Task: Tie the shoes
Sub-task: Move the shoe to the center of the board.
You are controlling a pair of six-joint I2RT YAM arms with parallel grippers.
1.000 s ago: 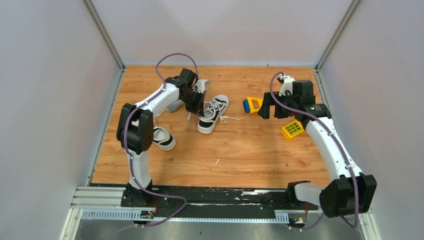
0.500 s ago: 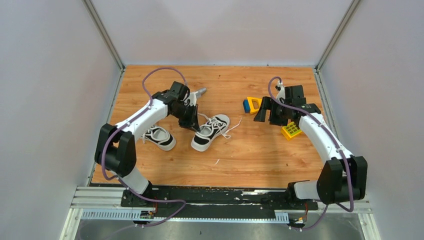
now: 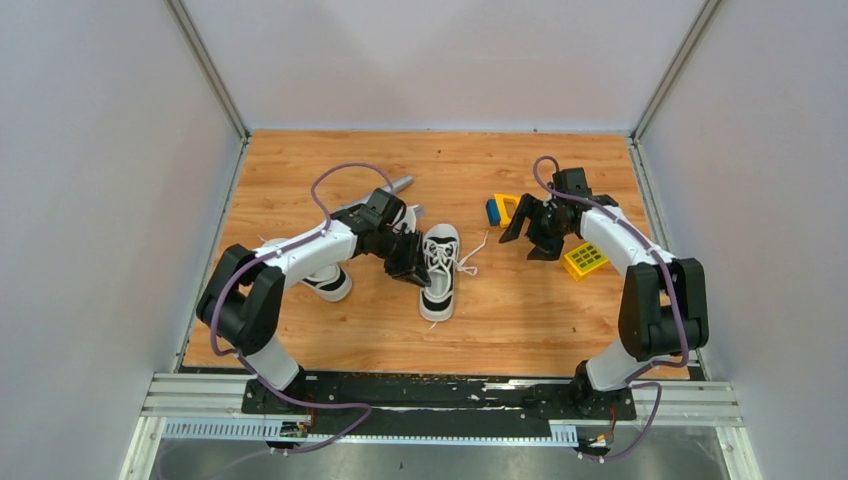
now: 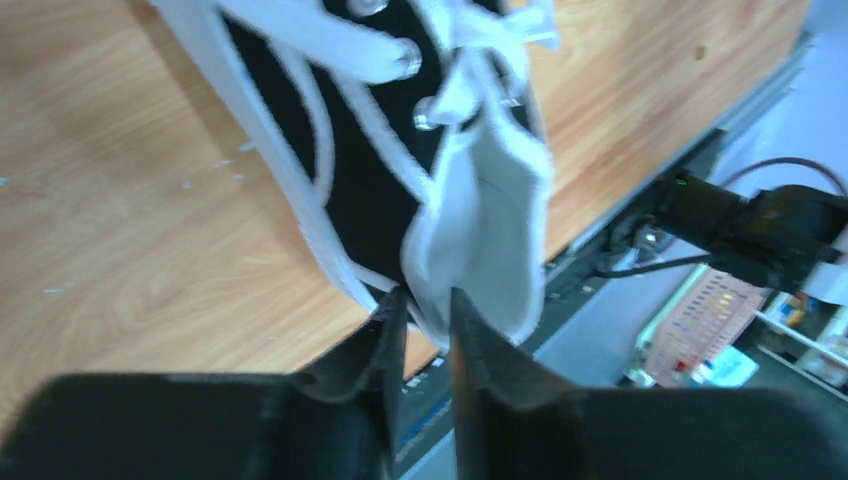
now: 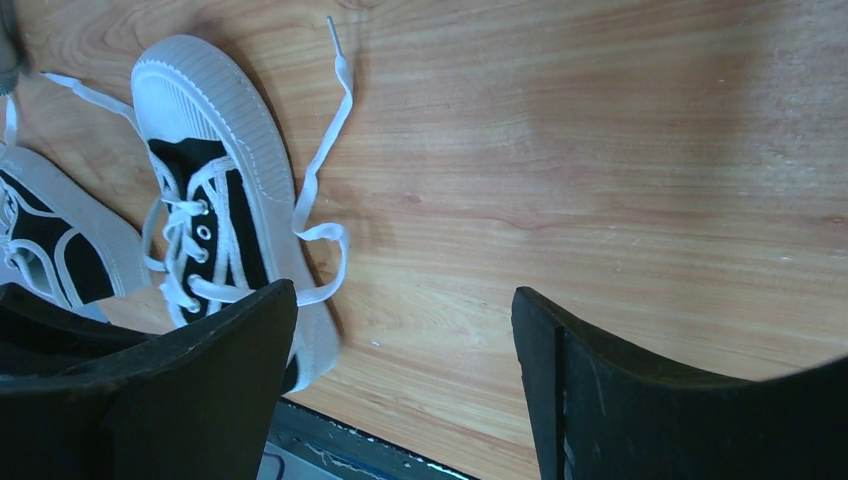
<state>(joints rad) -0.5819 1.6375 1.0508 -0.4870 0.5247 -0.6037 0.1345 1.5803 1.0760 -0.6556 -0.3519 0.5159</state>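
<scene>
The black-and-white canvas sneaker (image 3: 436,295) lies on the wooden surface (image 3: 540,310), long axis near-far, toe far. Our left end effector (image 4: 422,297) straddles its white tongue (image 4: 480,220), jaws nearly shut on it. Our right end effector (image 3: 528,238), released and empty, hangs well apart to the right.

Wooden table (image 3: 500,320); shoes (image 3: 438,275), yellow toys (image 3: 585,260)

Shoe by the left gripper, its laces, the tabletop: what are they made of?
Shoe: black upper looks like matte woven canvas with white trim; ribbed white toe cap and sole look like rubber. Laces: flat white woven fabric, probably cotton or polyester, lying limp. Tabletop: wood grain, light sheen; plywood or veneer, cannot tell which.
</scene>
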